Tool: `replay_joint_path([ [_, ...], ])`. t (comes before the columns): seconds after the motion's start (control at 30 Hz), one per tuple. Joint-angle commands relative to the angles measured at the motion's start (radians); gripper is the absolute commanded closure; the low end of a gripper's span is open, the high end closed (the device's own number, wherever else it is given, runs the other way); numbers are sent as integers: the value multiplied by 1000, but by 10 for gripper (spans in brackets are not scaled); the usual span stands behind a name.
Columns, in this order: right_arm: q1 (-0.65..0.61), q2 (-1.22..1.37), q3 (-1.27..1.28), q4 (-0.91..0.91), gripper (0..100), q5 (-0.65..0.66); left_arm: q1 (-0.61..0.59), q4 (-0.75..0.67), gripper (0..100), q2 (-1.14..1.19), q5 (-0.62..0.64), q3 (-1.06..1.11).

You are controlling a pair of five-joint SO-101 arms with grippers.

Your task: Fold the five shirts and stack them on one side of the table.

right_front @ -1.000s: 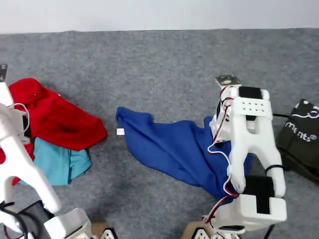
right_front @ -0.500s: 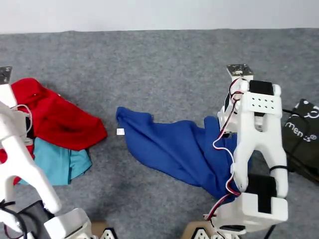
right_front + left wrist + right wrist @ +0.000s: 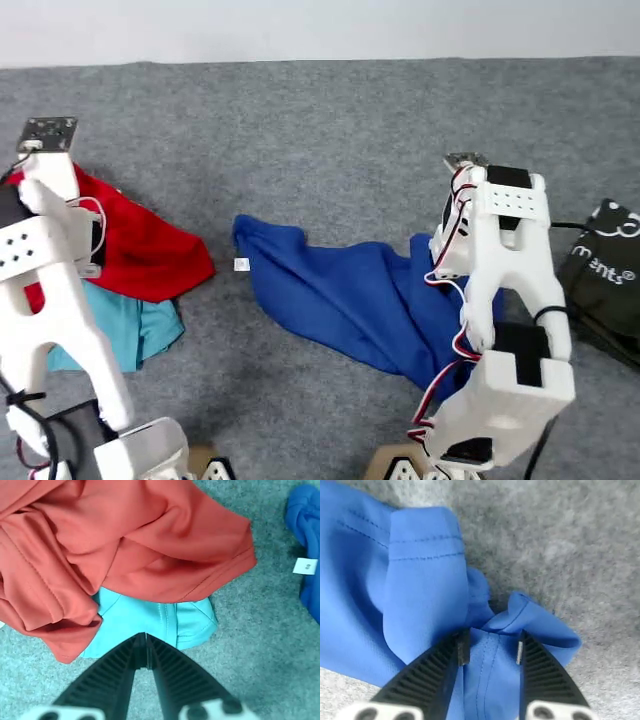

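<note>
right gripper (image 3: 491, 649) is open astride a bunched hem of the blue shirt (image 3: 420, 590) — best pinch only that fold, deep — left gripper (image 3: 146, 644) is closed, empty.

A robotics lab bench: grey felt table (image 3: 330, 130) with white left arm (image 3: 50, 290) and right arm (image 3: 515, 270).

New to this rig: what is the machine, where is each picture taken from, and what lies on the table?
Two robot arms, each ending in a two-finger gripper. One picture looks down over the table; the other two come from a camera on each wrist. On the table lie a red shirt over a teal shirt, a blue shirt in the middle, and a black garment at the edge. The left gripper is shut and empty above the teal shirt. The right gripper is open, straddling a fold of the blue shirt.
</note>
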Motion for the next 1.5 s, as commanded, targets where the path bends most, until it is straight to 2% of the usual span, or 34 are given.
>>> replay_joint_path([
  [0.0, -2, -5, -58, 15, 839, -6, 6, 9, 996, -12, 9, 2],
  [0.17, 8, -22, -64, 35, 930, 6, 3, 9, 996, -14, 8, 2],
  [0.4, 7, -219, -71, 48, 987, 72, 3, 8, 996, -8, 6, 2],
  [0.6, -1, -481, -71, 42, 987, 121, 3, 6, 996, -8, 5, 2],
  [0.8, -74, -699, -68, 61, 987, 164, 6, -2, 996, -6, 5, 2],
  [1.0, -101, -763, -63, 226, 987, 195, 9, -3, 996, -12, 6, 2],
  [1.1, -41, -776, -23, 283, 987, 236, 60, 15, 996, -15, 6, -2],
  [1.3, 174, -808, 115, 272, 987, 344, 308, 12, 995, -6, 6, -5],
  [1.37, 248, -809, 155, 272, 987, 373, 387, -21, 991, -6, 6, -4],
  [1.47, 341, -809, 204, 269, 987, 419, 468, -104, 929, 0, 8, -2],
])
